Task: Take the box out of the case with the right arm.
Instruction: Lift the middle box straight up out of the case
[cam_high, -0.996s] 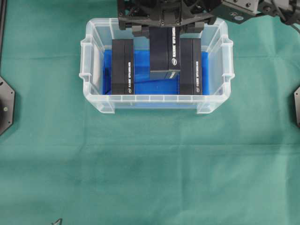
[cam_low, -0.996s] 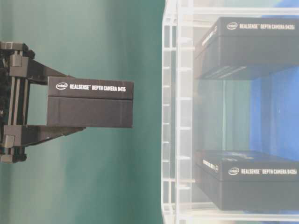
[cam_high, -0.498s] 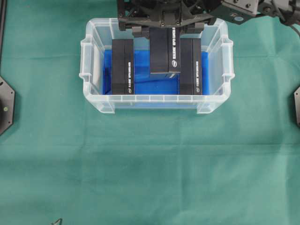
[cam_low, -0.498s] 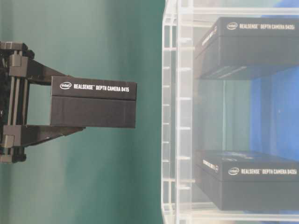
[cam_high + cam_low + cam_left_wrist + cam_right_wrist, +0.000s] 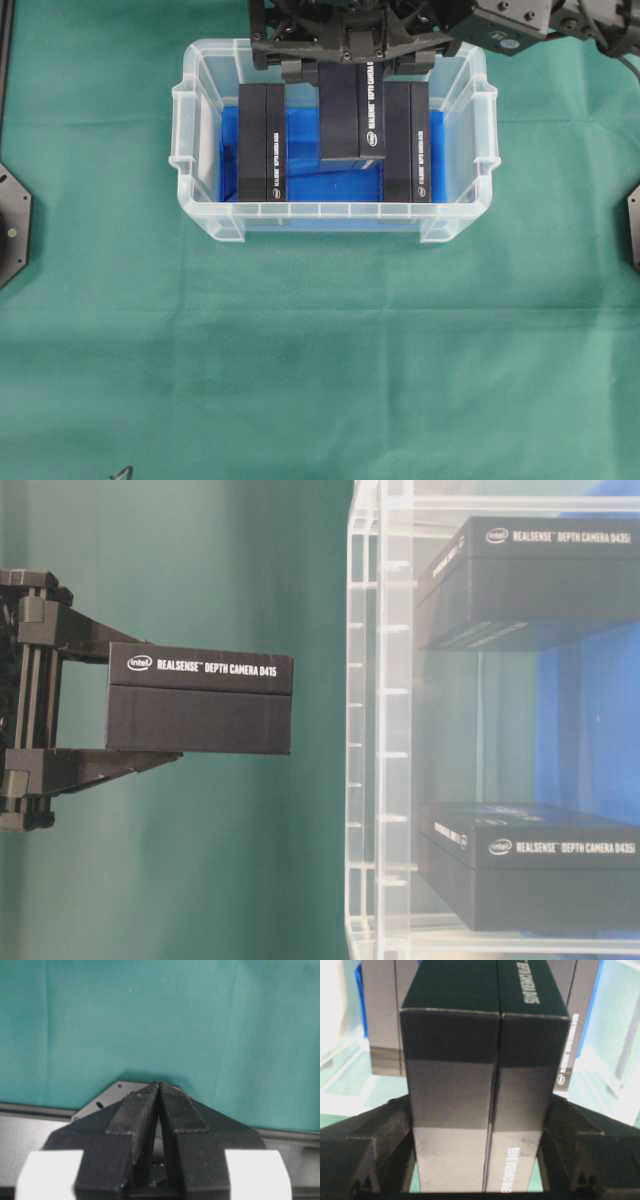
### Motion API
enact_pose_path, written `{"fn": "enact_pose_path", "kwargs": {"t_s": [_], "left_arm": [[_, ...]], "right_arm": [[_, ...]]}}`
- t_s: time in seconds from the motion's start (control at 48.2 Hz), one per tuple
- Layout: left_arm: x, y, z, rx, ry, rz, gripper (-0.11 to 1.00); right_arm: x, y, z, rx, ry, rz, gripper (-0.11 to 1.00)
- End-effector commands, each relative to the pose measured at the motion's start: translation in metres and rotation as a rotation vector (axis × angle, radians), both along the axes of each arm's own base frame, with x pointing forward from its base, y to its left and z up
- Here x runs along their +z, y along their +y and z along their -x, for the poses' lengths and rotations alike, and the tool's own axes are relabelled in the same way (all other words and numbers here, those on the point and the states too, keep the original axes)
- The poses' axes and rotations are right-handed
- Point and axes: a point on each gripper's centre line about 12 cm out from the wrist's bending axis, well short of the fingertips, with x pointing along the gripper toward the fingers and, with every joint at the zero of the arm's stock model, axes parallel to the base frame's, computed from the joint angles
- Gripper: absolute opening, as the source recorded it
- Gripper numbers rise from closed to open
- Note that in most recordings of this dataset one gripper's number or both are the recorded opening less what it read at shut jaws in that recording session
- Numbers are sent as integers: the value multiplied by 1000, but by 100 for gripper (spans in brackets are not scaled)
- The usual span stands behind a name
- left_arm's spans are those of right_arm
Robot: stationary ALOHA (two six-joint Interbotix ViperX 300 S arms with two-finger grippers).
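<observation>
black box (image 5: pixel 198 698) clamped between the jaws of the right gripper (image 5: pixel 150 705), one jaw pressed on each broad face, far end jutting out past the fingertips. seen at table level, lifted clear of the case (image 5: pixel 385 730), open gap showing between box end and the clear wall. seen from overhead, box (image 5: pixel 352 110) hanging above the middle of the case (image 5: pixel 200 215), not yet carried off to either side.

progress, by judgement: grasp done, lift done. left to do: carrying the box beyond the rim and setting it on the green cloth (image 5: pixel 320 370), then letting go.

two more black boxes resting inside on the blue sheet (image 5: pixel 310 140): left-hand box (image 5: pixel 262 142) and right-hand box (image 5: pixel 407 142), one to each side of the jaws and below them, apparently untouched.

writing: "intel realsense depth camera d415" in white on the held box. "intel realsense depth camera d435i" on both boxes within the case, read through the wall at table level. print in the right wrist view too cropped to read in full.

left gripper (image 5: pixel 159 1095) clenched on nothing, fingertips meeting, above bare cloth, well apart from the case.
</observation>
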Motion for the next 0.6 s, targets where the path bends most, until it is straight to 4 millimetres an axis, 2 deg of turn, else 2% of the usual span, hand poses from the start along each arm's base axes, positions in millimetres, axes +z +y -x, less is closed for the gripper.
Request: {"fn": "enact_pose_path", "kwargs": {"t_s": [0.0, 0.581], "left_arm": [[9, 1, -1, 3, -29, -3, 0], [9, 1, -1, 3, -29, -3, 0]], "right_arm": [[30, 3, 13, 2, -72, 16, 65], [28, 4, 12, 3, -66, 15, 65]]}}
